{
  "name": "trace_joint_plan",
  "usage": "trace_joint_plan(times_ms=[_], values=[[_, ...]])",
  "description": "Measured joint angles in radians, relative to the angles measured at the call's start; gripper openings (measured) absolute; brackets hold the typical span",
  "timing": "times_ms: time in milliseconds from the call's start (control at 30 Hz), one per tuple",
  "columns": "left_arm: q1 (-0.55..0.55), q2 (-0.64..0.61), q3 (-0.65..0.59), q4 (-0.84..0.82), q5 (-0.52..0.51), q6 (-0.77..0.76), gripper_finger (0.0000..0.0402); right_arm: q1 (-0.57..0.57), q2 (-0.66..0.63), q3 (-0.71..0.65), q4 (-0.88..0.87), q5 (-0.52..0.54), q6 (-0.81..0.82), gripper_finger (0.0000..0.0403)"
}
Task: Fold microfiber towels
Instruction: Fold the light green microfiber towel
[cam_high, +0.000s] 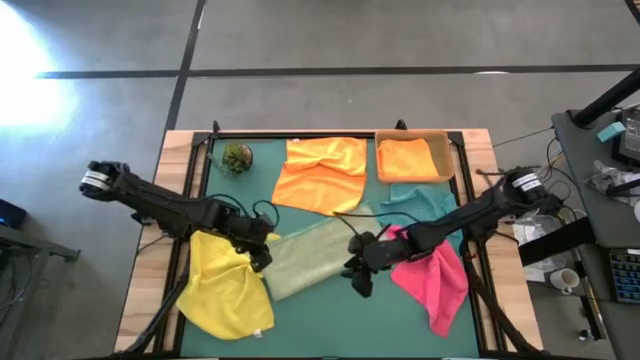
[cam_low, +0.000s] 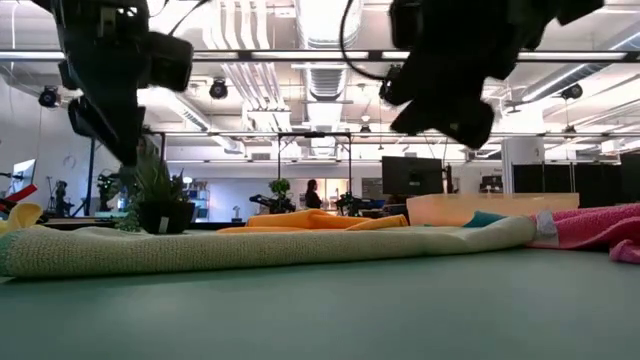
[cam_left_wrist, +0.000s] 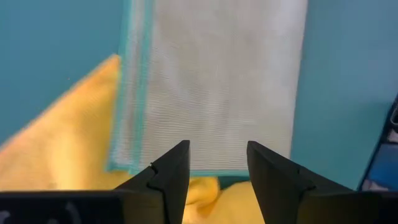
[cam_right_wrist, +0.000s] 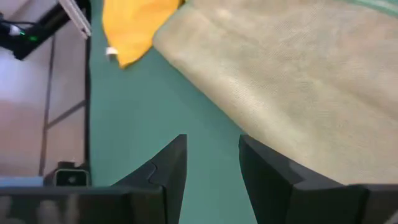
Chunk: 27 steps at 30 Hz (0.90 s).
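An olive green towel (cam_high: 315, 255) lies folded into a long band on the green mat (cam_high: 330, 325), at its middle. My left gripper (cam_high: 262, 255) hovers open above the band's left end (cam_left_wrist: 211, 81), where that end overlaps a yellow towel (cam_high: 228, 290). My right gripper (cam_high: 358, 275) hovers open over bare mat (cam_right_wrist: 155, 112) just near of the band's right end (cam_right_wrist: 298, 81), beside a pink towel (cam_high: 435, 280). In the low view both grippers hang well above the olive band (cam_low: 270, 248). Nothing sits between either pair of fingers.
An orange towel (cam_high: 322, 172) lies spread at the far middle, and a teal towel (cam_high: 425, 200) at the far right. A tan tray (cam_high: 446, 150) at the far right holds a folded orange towel (cam_high: 410, 158). A small plant ball (cam_high: 237, 157) stands far left.
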Motion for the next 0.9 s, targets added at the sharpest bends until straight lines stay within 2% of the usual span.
trace_joint_plan(times_ms=[167,400,667,900], values=[[0.001,-0.078,0.000,-0.030,-0.070,0.078,0.0144,-0.014,0.132,0.114,-0.003,0.010,-0.048,0.0137],[0.001,-0.154,0.000,-0.092,-0.100,0.196,0.0144,-0.058,0.320,0.316,-0.160,0.093,-0.045,0.0137],[0.001,-0.169,-0.002,-0.154,-0.158,0.245,0.0144,-0.086,0.487,0.512,-0.191,0.055,0.021,0.0137],[0.001,-0.168,-0.004,-0.152,-0.161,0.298,0.0144,-0.080,0.592,0.642,-0.391,0.026,0.080,0.0137]])
